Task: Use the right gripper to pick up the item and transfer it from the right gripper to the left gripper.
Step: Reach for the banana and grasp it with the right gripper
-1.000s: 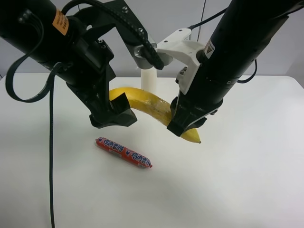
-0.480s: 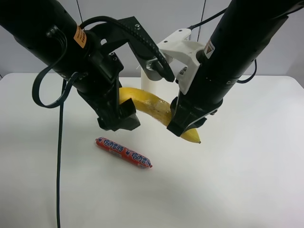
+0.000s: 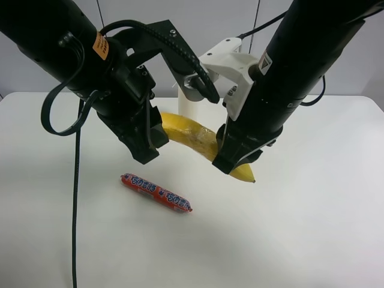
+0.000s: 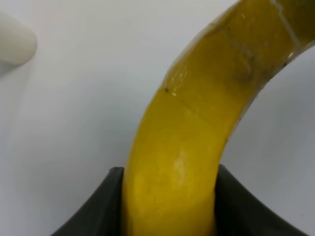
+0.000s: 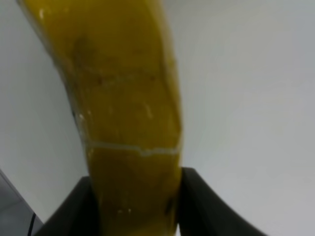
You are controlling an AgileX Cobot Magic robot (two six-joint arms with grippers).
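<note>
The yellow banana [image 3: 191,135] hangs in the air above the white table [image 3: 312,216], held at both ends. My right gripper [image 3: 231,161], on the arm with the white bracket, is shut on the end near the tip. My left gripper [image 3: 152,141], on the arm with the orange label, is shut on the other end. In the right wrist view the banana [image 5: 128,113] runs out from between the black fingers [image 5: 74,211] of the right gripper [image 5: 135,209]. The left wrist view shows the banana [image 4: 187,137] clamped in the left gripper [image 4: 170,209] between its pads [image 4: 93,211].
A red printed sausage stick [image 3: 156,192] lies on the table below the left gripper. A white upright candle [image 3: 188,103] stands behind the banana, and the left wrist view also catches the candle [image 4: 15,43]. A black cable [image 3: 75,198] hangs from the left arm.
My left gripper moved in toward the banana's free end and closed on it. My right gripper stayed shut on the banana and barely moved.
</note>
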